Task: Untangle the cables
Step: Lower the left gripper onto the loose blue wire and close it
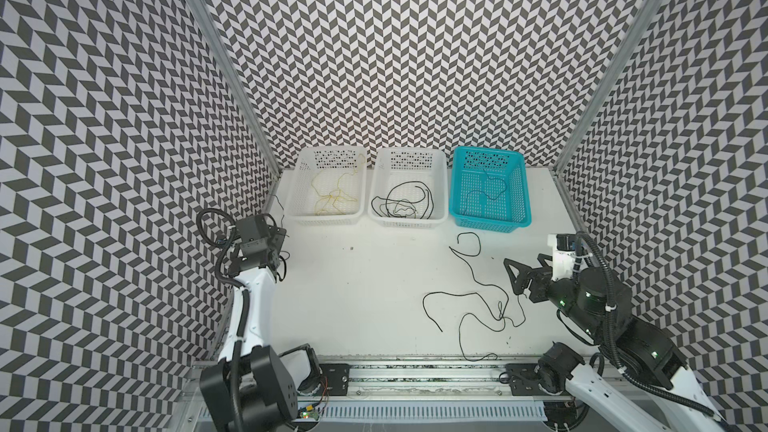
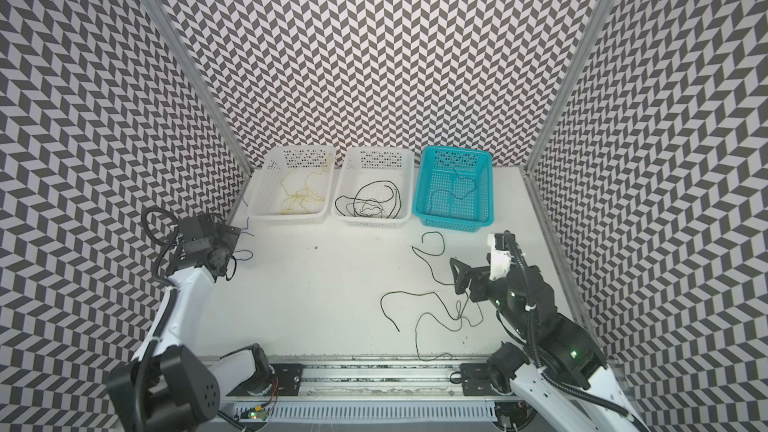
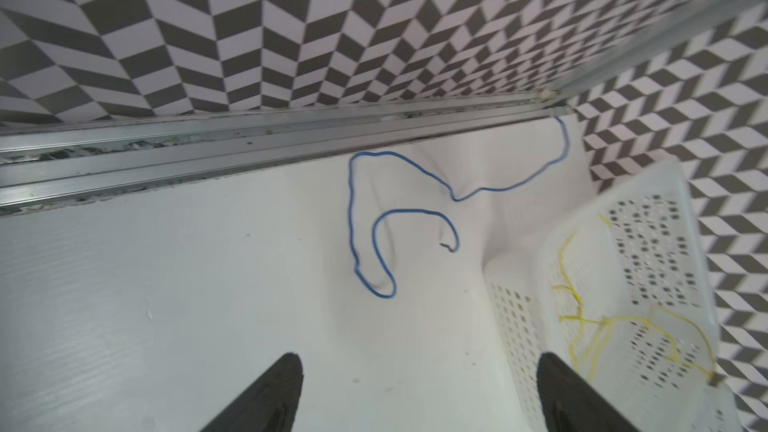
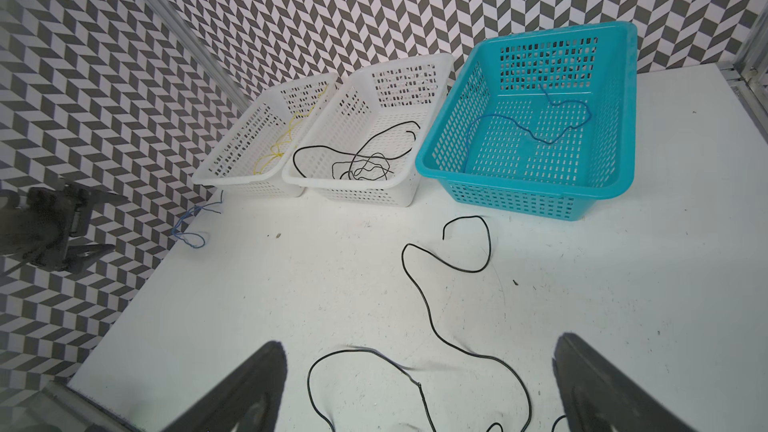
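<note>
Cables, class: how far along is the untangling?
Done: yellow cables lie in the left white basket, black cables in the middle white basket, one blue cable in the teal basket. In hand: nothing; the left pincer and right pincer are open and empty. Left: the tangled black cables on the table by the right pincer, and a loose blue cable before the left pincer.

thin cables [image 1: 502,317], some tangled, some basketed

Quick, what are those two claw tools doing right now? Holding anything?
Left tool: open, holding nothing.
Right tool: open, holding nothing; a black cable lies loose beneath it.
</note>
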Tool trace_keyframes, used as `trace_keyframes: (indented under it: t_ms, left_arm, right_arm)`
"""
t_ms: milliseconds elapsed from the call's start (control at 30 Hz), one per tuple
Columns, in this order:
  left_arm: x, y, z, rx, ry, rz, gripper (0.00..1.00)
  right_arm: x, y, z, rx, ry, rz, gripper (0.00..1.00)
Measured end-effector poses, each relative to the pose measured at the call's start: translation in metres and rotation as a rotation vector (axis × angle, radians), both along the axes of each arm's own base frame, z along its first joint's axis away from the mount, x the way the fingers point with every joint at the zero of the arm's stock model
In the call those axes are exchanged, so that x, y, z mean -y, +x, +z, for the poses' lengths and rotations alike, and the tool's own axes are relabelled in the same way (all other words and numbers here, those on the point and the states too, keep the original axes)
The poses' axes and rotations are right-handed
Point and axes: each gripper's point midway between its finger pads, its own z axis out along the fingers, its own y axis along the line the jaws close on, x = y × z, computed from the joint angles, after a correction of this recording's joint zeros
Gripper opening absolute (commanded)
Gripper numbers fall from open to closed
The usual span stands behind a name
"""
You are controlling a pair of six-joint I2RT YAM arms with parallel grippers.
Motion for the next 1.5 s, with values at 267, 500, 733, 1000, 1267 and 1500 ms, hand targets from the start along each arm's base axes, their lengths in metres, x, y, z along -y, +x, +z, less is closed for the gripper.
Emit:
trace_keyframes:
  t_ms: [267, 500, 733, 1000, 1267, 1500]
  left_arm:
    - [-0.013, -0.006, -0.045, -0.101, -0.127, -0.044, 0.82]
    - [-0.026, 0.020, -0.046, -0.100, -0.095, -0.148, 0.65]
    - [-0.043, 0.022, -0.063, -0.130, -0.075, -0.172, 0.66]
    - [-0.048, 0.045, -0.056, -0.097, 0.009, -0.260, 0.66]
    - [-0.036, 0.062, -0.078, -0.057, -0.063, -0.354, 0.64]
    - [-0.027, 0.070, -0.081, -0.031, -0.087, -0.395, 0.56]
  right_arm:
    - [-0.005, 0.003, -0.037, -0.035, -0.023, 0.016, 1.00]
    - [-0.014, 0.007, -0.052, -0.042, -0.016, 0.049, 1.00]
    - [-0.014, 0.003, -0.052, 0.001, 0.015, 0.058, 1.00]
    - [-0.013, 0.001, -0.058, 0.021, 0.033, 0.061, 1.00]
    - [-0.016, 0.002, -0.067, 0.014, 0.040, 0.067, 1.00]
    - [-0.017, 0.003, -0.065, 0.031, 0.051, 0.071, 1.00]
